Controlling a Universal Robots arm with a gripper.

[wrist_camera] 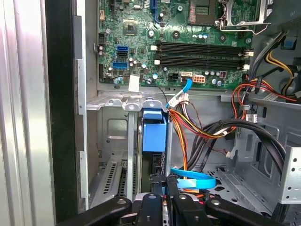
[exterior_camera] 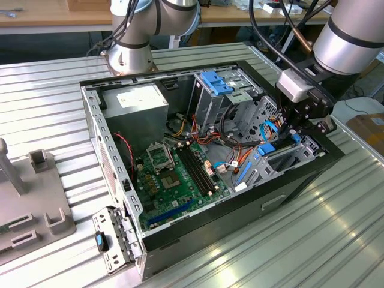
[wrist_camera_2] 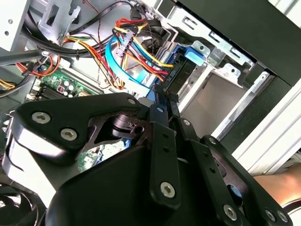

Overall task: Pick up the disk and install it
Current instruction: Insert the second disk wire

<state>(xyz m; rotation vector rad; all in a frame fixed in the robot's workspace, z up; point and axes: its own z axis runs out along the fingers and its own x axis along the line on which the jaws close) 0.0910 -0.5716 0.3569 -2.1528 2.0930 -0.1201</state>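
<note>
The black metal claw [wrist_camera_2: 162,101] hangs inside the open computer case at the exterior view's right end, its two slim fingers [wrist_camera_2: 173,110] drawn narrow and pressed on the edge of the flat dark hard drive with bright blue plastic rails, the disk [wrist_camera_2: 181,75]; in the second wrist view the disk sits on edge in a grey sheet-metal drive bay [wrist_camera_2: 211,101], its blue tab [wrist_camera_2: 195,55] standing out at the far end; in the first wrist view the same blue tab and rail [wrist_camera: 154,130] stand upright in the bay slot, just beyond the claw's fingertips [wrist_camera: 161,186]; in the exterior view the claw [exterior_camera: 298,129] reaches down from the silver and grey robot arm [exterior_camera: 351,33] to the bay at the black case wall [exterior_camera: 312,174]; a bundle of red, yellow and orange wires with a light-blue flat cable [wrist_camera_2: 129,52] runs just beside the disk; further in lies the green motherboard [exterior_camera: 174,180] with its dark memory slots [wrist_camera: 202,52]; a tall grey metal cage with a light-blue plastic top [exterior_camera: 217,99] stands near the case's back, and a large grey box with a white label [exterior_camera: 135,105] sits in the corner; the case rests on a ribbed aluminium desk [exterior_camera: 48,108]; a grey fixture block [exterior_camera: 30,204] lies on the desk at the exterior view's left, well apart from the case.
</note>
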